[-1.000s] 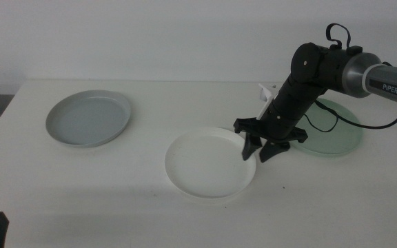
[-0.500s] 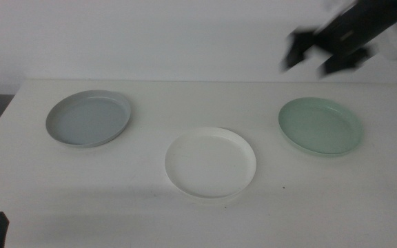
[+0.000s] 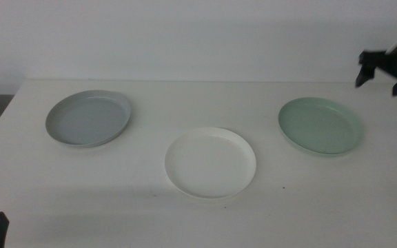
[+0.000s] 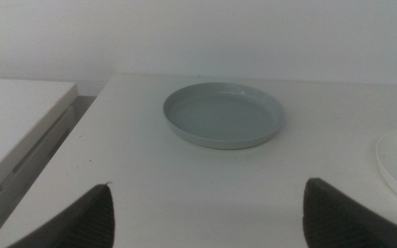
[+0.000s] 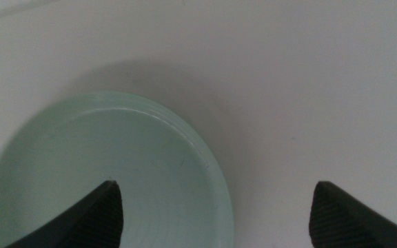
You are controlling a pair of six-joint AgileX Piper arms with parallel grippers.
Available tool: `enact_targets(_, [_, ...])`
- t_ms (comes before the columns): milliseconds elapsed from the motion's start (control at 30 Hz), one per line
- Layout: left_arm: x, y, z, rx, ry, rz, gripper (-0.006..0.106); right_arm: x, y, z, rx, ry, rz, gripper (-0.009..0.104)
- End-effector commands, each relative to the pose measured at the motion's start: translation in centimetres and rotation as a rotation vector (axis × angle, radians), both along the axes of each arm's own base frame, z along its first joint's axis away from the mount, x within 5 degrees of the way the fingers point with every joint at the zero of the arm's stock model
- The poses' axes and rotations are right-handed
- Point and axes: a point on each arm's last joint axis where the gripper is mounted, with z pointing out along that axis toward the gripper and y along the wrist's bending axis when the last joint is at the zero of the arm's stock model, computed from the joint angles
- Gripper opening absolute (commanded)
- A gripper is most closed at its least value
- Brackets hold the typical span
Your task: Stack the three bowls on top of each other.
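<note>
Mint green, shallow and low-rimmed, the mint green bowl sits on the white counter at about 3 o'clock, and the right gripper hangs in the air above and beyond it, towards 2 o'clock, touching nothing. Its dark jaws are spread wide and hold nothing; from its wrist camera the same bowl lies below, partly between the jaws and off to one side of them. The white bowl lies near the middle of the counter, towards 6 o'clock, well apart from the right gripper. The pale grey bowl rests at 10 o'clock, farthest from it. All three are round, plate-like, alike in size, and each lies flat and separate, none stacked. The left gripper waits low at the 7 o'clock corner, jaws spread and empty, with the pale grey bowl ahead of it.
</note>
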Motion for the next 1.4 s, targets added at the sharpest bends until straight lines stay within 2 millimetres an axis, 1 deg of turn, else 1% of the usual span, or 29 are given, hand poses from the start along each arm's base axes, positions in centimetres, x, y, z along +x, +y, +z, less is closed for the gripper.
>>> enact_targets(0, [0.0,0.0,0.1,0.005,-0.015,0.002,0.094,0.7,-0.3,-1.9,0.005,0.012,0.000,0.077])
enact_targets(133, [0.0,0.0,0.1,0.005,-0.015,0.002,0.094,1.5,-0.1,-5.4,0.045,0.065,-0.011,0.075])
enact_targets(267, [0.0,0.0,0.1,0.005,-0.015,0.002,0.094,1.6,-0.1,-8.1,0.054,0.143,-0.009,0.072])
enact_targets(400, [0.0,0.0,0.1,0.005,-0.015,0.002,0.094,1.4,-0.1,-9.6,0.061,0.202,-0.002,0.065])
enact_targets(467, [0.0,0.0,0.1,0.005,-0.015,0.002,0.094,1.4,0.0,-9.9,0.063,0.216,-0.001,0.058])
enact_targets(500, [0.0,0.0,0.1,0.005,-0.015,0.002,0.094,1.3,0.0,-9.9,0.063,0.217,-0.001,0.052])
enact_targets(567, [0.0,0.0,0.1,0.005,-0.015,0.002,0.094,1.3,-0.1,-10.0,0.058,0.218,0.003,0.034])
enact_targets(667, [0.0,0.0,0.1,0.005,-0.015,0.002,0.094,1.3,-0.1,-10.0,0.049,0.216,0.030,-0.001])
enact_targets(767, [0.0,0.0,0.1,0.005,-0.015,0.002,0.094,1.2,-0.1,-8.6,0.044,0.190,0.037,-0.001])
enact_targets(867, [0.0,0.0,0.1,0.005,-0.015,0.002,0.094,1.0,0.7,-5.1,0.033,0.114,0.052,-0.001])
enact_targets(900, [0.0,0.0,0.1,0.005,-0.015,0.002,0.094,0.7,1.2,-3.4,0.035,0.080,0.059,-0.001])
enact_targets(967, [0.0,0.0,0.1,0.005,-0.015,0.002,0.094,-0.1,2.4,-0.4,0.035,0.034,0.080,-0.001])
enact_targets(1033, [0.0,0.0,0.1,0.005,-0.015,0.002,0.094,-1.0,4.3,2.2,0.064,0.005,0.120,-0.001])
enact_targets(1067, [0.0,0.0,0.1,0.005,-0.015,0.002,0.094,-1.4,5.3,3.1,0.089,-0.007,0.144,-0.001])
enact_targets(1133, [0.0,0.0,0.1,0.005,-0.015,0.002,0.094,-2.2,7.9,4.5,0.141,-0.034,0.220,-0.001])
enact_targets(1200, [0.0,0.0,0.1,0.005,-0.015,0.002,0.094,-2.9,10.4,4.8,0.157,-0.025,0.278,-0.001])
enact_targets(1233, [0.0,0.0,0.1,0.005,-0.015,0.002,0.094,-3.3,11.8,4.6,0.157,-0.012,0.312,-0.001])
enact_targets(1333, [0.0,0.0,0.1,0.005,-0.015,0.002,0.094,-4.5,15.4,3.1,0.146,0.031,0.395,-0.001])
enact_targets(1367, [0.0,0.0,0.1,0.005,-0.015,0.002,0.094,-4.8,16.3,2.5,0.142,0.040,0.411,-0.001])
